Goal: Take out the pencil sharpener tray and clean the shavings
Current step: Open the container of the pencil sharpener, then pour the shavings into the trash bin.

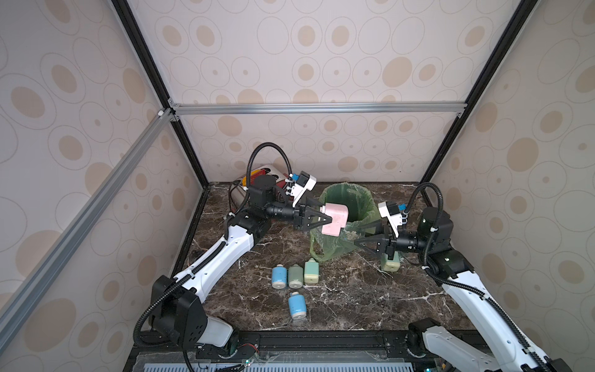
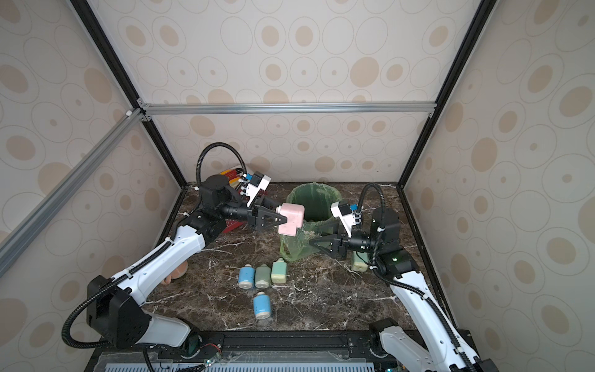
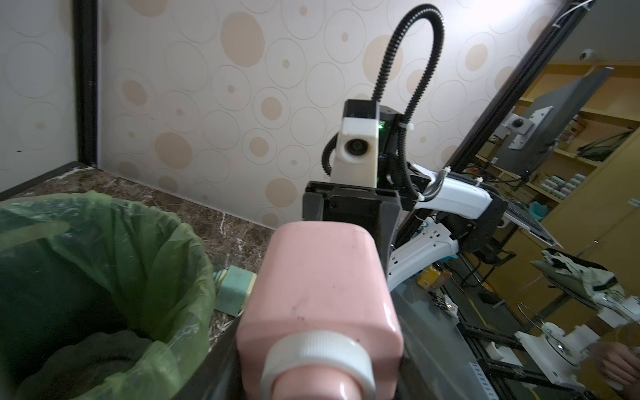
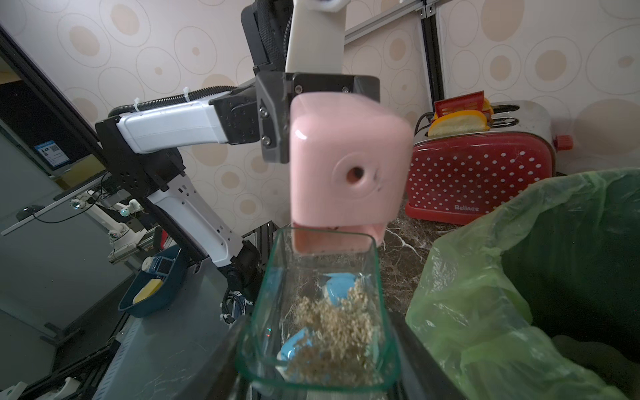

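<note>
Pink plastic box-shaped pencil sharpener sits clamped in left pincer; right pincer grips clear plastic tray holding pale shavings.

The pink pencil sharpener is a rounded block with a pencil hole in its front face and a white ribbed collar at its back. It hangs above the table toward 12 o'clock, clamped in the left hand. At its 4 o'clock is the clear tray, gripped by the right hand. The tray's far end is at the sharpener's open slot, and tan shavings are heaped inside it.
</note>
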`<state>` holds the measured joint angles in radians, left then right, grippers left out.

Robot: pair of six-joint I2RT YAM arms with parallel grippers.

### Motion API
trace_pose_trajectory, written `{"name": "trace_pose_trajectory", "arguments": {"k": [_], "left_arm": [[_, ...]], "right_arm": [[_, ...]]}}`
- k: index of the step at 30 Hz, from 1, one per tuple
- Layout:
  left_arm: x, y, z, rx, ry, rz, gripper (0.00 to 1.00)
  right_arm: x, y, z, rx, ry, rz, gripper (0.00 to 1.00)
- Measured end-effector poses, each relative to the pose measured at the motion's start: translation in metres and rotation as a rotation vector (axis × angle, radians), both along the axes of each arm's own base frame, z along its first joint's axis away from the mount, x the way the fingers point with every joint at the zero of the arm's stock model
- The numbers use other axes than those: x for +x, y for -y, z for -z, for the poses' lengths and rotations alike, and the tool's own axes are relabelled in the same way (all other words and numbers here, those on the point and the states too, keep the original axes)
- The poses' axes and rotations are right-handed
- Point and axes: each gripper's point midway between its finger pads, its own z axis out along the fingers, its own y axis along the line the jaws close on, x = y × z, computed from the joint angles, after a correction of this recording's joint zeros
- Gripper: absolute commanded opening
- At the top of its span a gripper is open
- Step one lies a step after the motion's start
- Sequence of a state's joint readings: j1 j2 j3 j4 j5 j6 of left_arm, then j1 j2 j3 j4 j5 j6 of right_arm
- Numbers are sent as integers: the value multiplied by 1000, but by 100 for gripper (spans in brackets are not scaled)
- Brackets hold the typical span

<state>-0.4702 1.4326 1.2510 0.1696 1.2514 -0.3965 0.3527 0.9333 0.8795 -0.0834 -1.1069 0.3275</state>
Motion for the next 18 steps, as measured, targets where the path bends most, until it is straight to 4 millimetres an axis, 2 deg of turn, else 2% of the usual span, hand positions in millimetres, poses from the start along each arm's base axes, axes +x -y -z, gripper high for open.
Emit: {"name": "trace_pose_trajectory", "arguments": {"k": [6,10,12,15,18], "left_arm": [[9,-1,5,18,-4,-52,0],[23,-3,10,43,3,-139,0],[30,-7,10,50,9,-193,0],[38,-18,5,48,29,-272,0],[40,-26,1,40,52,-325,0]], "right_arm": [[0,3,4,-19,-19,9,50],[8,7,6,-28,-36,51,43],[17,9,4,-31,-55,82,36],[33,7,-6,-32,-96,115,14],[50,3,-16,-31,-163,136,5]]}}
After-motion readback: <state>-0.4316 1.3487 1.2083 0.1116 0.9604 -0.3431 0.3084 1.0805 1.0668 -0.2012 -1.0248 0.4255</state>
